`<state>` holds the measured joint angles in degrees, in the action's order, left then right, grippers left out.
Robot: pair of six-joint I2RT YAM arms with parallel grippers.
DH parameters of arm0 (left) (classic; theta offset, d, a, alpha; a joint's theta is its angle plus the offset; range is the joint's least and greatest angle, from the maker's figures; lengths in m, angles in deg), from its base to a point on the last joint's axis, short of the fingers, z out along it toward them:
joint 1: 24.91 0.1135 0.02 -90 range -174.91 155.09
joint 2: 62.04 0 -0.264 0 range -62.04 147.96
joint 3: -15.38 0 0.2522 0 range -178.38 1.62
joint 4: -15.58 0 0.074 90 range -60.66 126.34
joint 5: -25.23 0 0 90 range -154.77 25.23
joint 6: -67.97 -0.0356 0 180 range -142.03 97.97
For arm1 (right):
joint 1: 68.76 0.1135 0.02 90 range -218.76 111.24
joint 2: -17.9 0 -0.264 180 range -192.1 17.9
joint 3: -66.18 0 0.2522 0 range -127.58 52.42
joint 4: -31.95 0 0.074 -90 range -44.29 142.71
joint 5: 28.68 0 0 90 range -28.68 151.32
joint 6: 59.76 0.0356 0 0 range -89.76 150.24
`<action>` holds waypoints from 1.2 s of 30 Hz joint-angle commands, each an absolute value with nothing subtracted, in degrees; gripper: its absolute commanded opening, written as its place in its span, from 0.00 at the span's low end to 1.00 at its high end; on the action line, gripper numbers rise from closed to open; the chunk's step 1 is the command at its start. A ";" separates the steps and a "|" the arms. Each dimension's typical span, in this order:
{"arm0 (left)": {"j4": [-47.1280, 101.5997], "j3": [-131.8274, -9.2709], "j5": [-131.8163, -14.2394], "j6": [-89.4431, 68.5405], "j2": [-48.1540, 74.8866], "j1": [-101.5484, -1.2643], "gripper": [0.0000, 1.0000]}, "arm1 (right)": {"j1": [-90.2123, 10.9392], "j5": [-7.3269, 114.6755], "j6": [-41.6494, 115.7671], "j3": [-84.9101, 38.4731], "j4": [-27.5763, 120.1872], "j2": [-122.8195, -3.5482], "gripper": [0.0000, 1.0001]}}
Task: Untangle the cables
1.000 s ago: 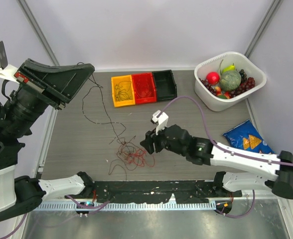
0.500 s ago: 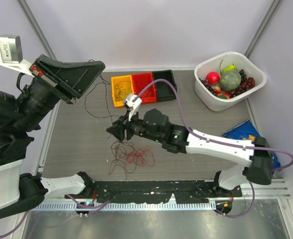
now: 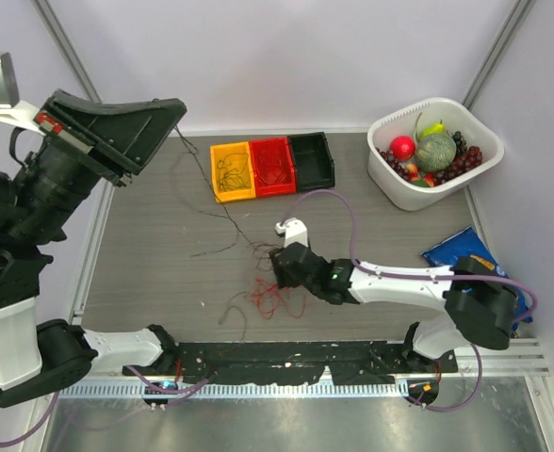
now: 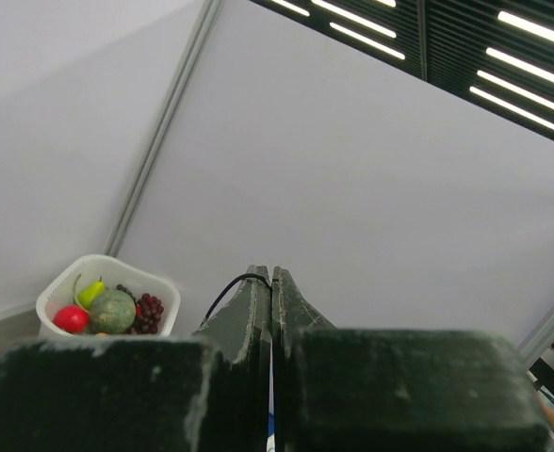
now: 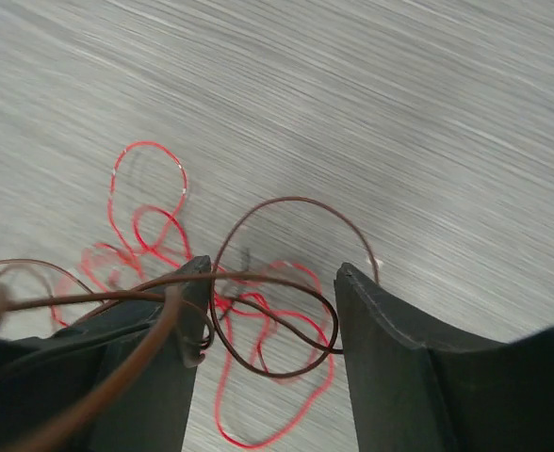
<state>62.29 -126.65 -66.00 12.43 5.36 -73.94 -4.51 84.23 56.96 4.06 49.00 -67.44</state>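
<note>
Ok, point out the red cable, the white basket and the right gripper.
red cable (image 3: 269, 299): top view, middle of its tangle
white basket (image 3: 423, 195): top view, near wall
right gripper (image 5: 272, 273): right wrist view, between fingertips

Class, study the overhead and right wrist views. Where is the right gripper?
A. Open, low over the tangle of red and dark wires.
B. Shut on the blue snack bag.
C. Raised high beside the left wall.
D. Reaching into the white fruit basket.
A: the right gripper has its fingers apart, and loops of the red and dark cables show between and around them.
</note>
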 commanded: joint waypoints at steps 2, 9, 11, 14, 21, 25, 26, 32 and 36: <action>60.98 -129.25 -63.29 10.58 3.79 -73.77 0.00 | -8.98 92.25 58.89 10.66 53.00 -56.04 0.62; 61.33 -127.93 -61.26 9.79 2.38 -73.77 0.00 | -14.71 82.85 60.12 18.22 48.35 -44.79 0.41; 61.86 -128.46 -59.50 8.82 2.12 -73.86 0.00 | -15.06 84.94 61.69 19.45 48.26 -42.76 0.39; 63.44 -130.56 -55.82 6.19 1.77 -73.77 0.00 | -18.74 91.53 67.49 20.16 55.08 -42.74 0.63; 62.91 -130.65 -47.11 -0.14 -2.09 -73.77 0.00 | -36.31 84.25 75.68 27.54 56.08 -38.55 0.23; 62.65 -129.70 -42.63 -3.13 -4.82 -73.77 0.00 | -40.10 85.13 73.94 27.11 56.96 -35.63 0.45; 62.30 -128.56 -42.01 -3.48 -5.52 -73.77 0.00 | -40.37 85.57 73.49 26.32 57.74 -35.89 0.49; 63.17 -125.82 -40.34 -5.06 -6.32 -73.77 0.00 | -42.83 86.98 70.50 24.99 59.07 -38.53 0.37; 63.53 -125.91 -37.10 -7.78 -6.40 -73.77 0.00 | -44.41 87.68 70.50 24.82 59.68 -38.53 0.16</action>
